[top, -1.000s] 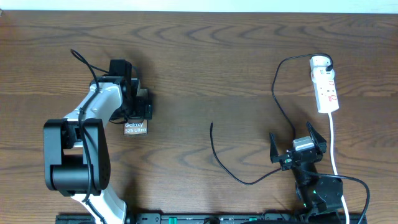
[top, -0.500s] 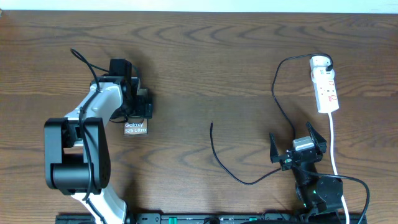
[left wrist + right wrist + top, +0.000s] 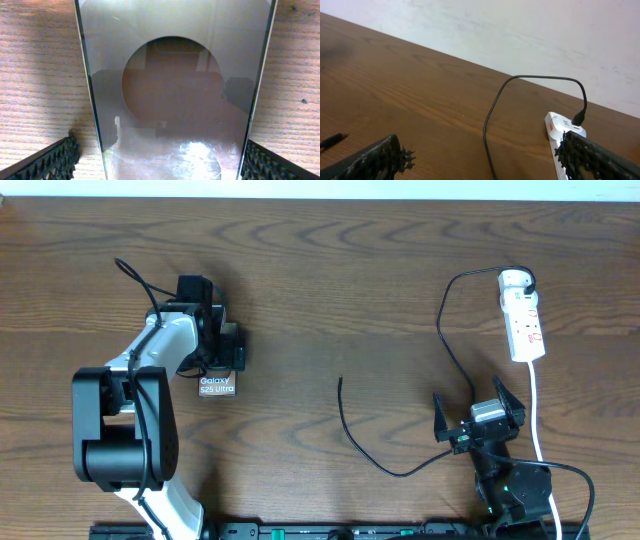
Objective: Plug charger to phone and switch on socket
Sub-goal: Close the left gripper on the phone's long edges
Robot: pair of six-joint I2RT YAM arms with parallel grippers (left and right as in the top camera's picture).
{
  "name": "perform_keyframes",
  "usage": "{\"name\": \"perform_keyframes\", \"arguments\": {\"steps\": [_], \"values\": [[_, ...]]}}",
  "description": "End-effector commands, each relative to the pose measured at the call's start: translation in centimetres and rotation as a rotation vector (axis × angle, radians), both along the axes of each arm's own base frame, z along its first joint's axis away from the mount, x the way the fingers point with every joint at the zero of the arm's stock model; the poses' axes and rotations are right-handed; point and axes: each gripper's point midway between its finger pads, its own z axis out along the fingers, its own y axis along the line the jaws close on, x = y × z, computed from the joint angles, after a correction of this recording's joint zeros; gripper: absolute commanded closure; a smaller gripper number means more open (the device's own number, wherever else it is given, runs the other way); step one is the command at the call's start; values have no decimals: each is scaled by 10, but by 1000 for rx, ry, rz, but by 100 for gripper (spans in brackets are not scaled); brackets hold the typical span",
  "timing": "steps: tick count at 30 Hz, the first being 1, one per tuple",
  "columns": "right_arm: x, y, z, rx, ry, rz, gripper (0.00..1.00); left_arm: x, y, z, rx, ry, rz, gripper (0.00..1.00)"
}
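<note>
The phone (image 3: 217,387) lies flat on the table at the left, and only its near end with white text shows in the overhead view. My left gripper (image 3: 222,348) hovers over it, open. In the left wrist view the phone (image 3: 172,85) fills the frame, and the fingers (image 3: 50,162) straddle its two long edges with a gap on the left side only. The charger (image 3: 452,360) runs from the socket (image 3: 526,325) at the far right and loops to a free tip (image 3: 340,382) mid-table. My right gripper (image 3: 473,404) stands open and empty near the front right, facing the socket (image 3: 554,126) and the charger (image 3: 490,120).
The white cord (image 3: 535,405) of the socket runs toward the front edge just right of my right gripper. Bare brown wood lies between the phone and the charger tip. A pale wall (image 3: 520,30) stands beyond the far table edge.
</note>
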Motion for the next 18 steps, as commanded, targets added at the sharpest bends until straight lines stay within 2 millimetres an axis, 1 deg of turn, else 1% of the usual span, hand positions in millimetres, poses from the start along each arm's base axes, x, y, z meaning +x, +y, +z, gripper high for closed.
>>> {"name": "perform_keyframes", "arguments": {"steps": [1,8,18], "values": [[0,-3,0,12,1,-15,1,-5,1,-10,15,27,-11,2],[0,-3,0,12,1,-15,1,-4,-15,-10,25,23,-83,2],[0,-3,0,12,1,-15,1,-4,-12,-10,28,24,-77,2]]}}
